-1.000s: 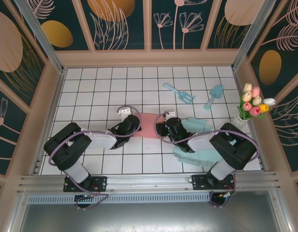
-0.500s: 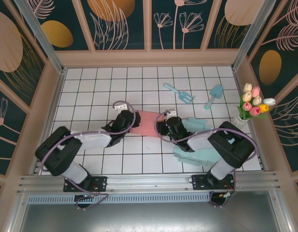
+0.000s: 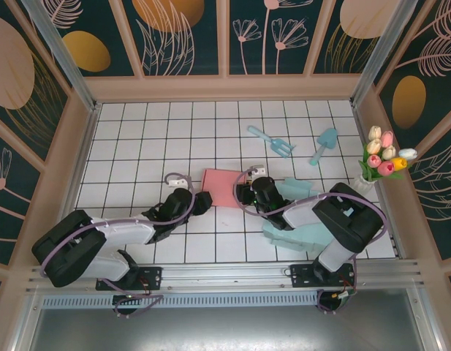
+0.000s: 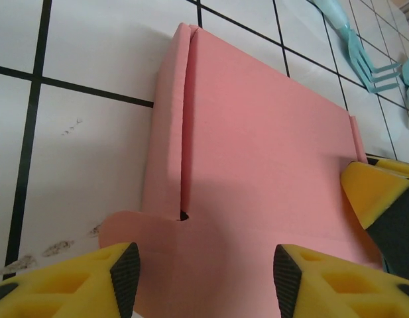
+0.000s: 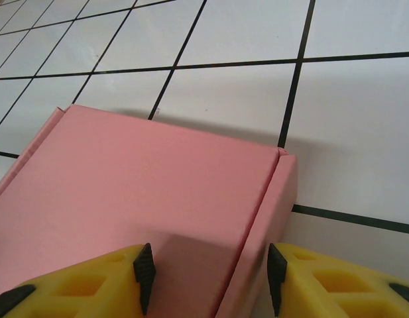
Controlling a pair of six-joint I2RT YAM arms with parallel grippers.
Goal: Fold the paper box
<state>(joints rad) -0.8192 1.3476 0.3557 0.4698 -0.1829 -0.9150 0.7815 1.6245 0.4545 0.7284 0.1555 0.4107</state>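
My left pincer (image 3: 200,202) lies low on the tiled table (image 3: 137,139) with its jaws wide, just at the near left corner of the flat pink paper box (image 3: 224,186). From that wrist, the box's rounded flap (image 4: 134,228) shows between my fingers (image 4: 121,271). The box rests mid-table. My right pincer (image 3: 244,194) meets the box's right edge, also wide, with one finger (image 5: 105,278) over the pink top and the other over bare tile.
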